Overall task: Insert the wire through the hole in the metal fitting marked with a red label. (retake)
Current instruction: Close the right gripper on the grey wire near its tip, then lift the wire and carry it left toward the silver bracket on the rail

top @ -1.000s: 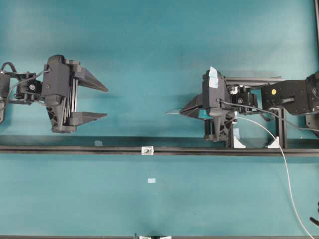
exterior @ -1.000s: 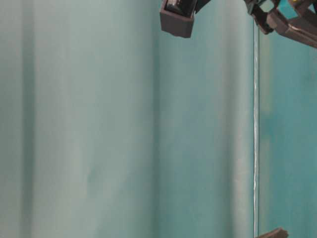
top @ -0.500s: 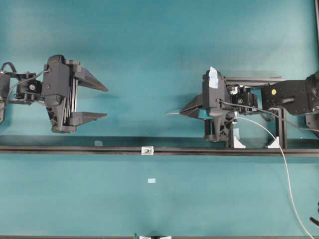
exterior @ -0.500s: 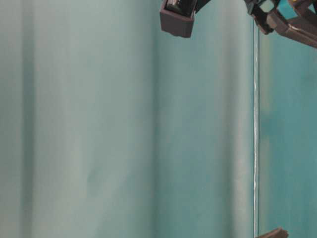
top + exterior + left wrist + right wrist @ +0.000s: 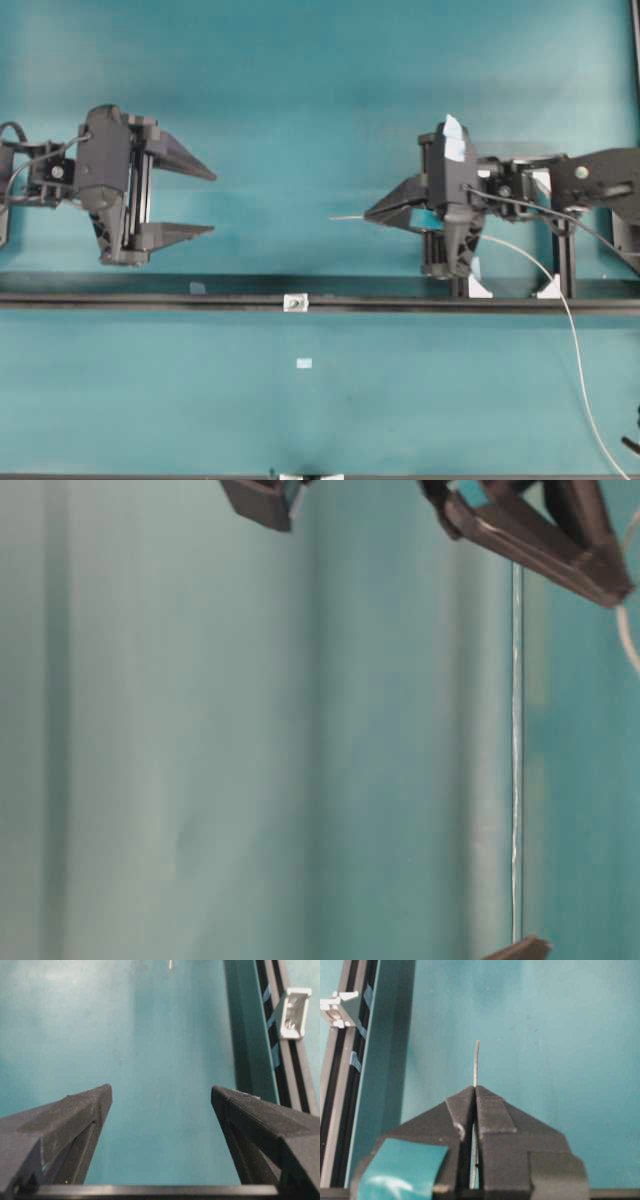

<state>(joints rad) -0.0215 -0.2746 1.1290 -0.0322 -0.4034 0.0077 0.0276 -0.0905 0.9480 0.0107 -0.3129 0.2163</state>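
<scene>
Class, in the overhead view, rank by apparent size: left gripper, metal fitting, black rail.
1. Black rail, spanning the whole view.
2. Left gripper, raised nearer the camera, so somewhat flattered.
3. Metal fitting, clearly smallest.

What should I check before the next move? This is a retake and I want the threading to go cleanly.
1. Right gripper shut on the wire: ok.
2. Short wire tip sticks out past the gripper: ok.
3. Tip straight: not ok, it curves slightly.
4. Tip lined up with the hole in the metal fitting: not ok, the fitting sits off to the side on the black rail.
5. Left gripper open and apart from the wire: ok.
6. Red label on fitting: none seen.
</scene>
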